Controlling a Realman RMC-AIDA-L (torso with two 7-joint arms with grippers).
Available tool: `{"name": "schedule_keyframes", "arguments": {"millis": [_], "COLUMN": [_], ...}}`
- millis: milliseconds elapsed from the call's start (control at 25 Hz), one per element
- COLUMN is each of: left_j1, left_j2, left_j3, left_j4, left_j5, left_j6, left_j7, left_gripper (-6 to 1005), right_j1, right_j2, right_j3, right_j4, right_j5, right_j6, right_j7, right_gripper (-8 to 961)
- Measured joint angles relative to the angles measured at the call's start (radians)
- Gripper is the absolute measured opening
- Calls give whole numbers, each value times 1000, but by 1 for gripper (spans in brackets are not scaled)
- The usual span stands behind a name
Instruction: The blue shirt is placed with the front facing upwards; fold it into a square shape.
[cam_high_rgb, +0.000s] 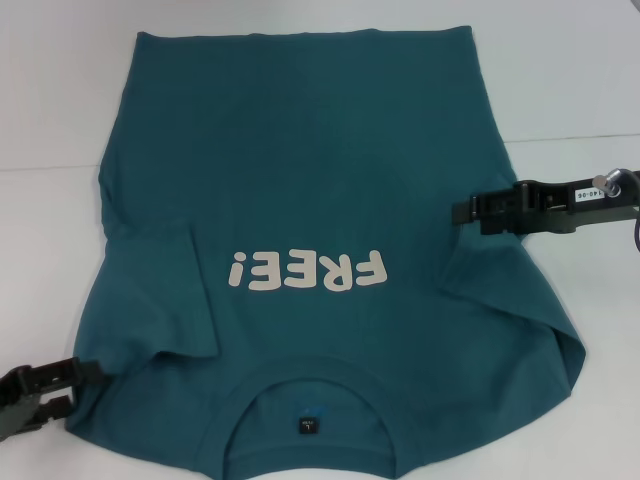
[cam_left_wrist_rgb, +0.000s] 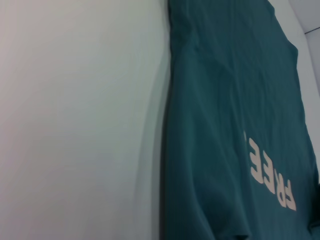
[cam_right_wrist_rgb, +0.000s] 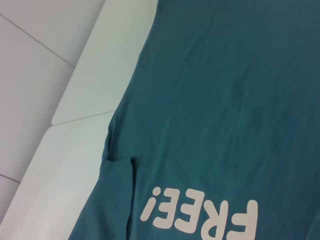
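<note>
The blue shirt (cam_high_rgb: 330, 200) lies front up on the white table (cam_high_rgb: 570, 60), collar (cam_high_rgb: 305, 385) at the near edge and hem at the far edge, so the off-white print (cam_high_rgb: 305, 270) reads upside down from the head view. Both short sleeves appear already turned inward over the body: the left sleeve (cam_high_rgb: 165, 300) lies flat on the chest beside the print, and the right sleeve (cam_high_rgb: 510, 290) is folded in more loosely, with a raised crease running toward the near right corner.

Step in hand, as judged: side folds laid in, lengthwise fold not yet made.

The left gripper (cam_high_rgb: 70, 375) sits at the near left corner, at the shirt's shoulder edge; the right gripper (cam_high_rgb: 475, 212) reaches in from the right, over the shirt's right edge at mid-length. The left pair of fingers is open; whether the right pair is open or closed, and whether either pair is pinching cloth, cannot be told (the tips show only as dark shapes against the fabric).

The next move probably calls for both grippers to take one end at matching corners and carry it evenly over the other, keeping the sleeves tucked.

The cloth is dark teal, soft and lightly wrinkled.
</note>
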Motion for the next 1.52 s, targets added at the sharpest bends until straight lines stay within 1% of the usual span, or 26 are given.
{"name": "schedule_keyframes", "arguments": {"millis": [320, 720, 960, 1280, 1520], "left_j1": [28, 32, 38, 17, 5], "left_j2": [-3, -7, -10, -9, -10], "left_j3": [-49, -51, -53, -39, -38], "left_j4": [22, 22, 18, 8, 6], "left_j5": [0, 0, 0, 36, 35], "left_j6": [23, 53, 43, 27, 13], "left_j7": [-4, -44, -57, -95, -95], "left_gripper": [807, 809, 808, 809, 808], "right_j1": [1, 1, 1, -1, -2], "right_j2": [-1, -1, -2, -3, -4], "right_j3": [7, 9, 11, 12, 22], "right_j4": [0, 2, 5, 10, 10], "right_j5": [1, 1, 1, 1, 0], "right_j6": [-3, -6, -7, -6, -7], "right_j7": [0, 0, 0, 0, 0], "right_gripper": [658, 658, 658, 659, 659]}}
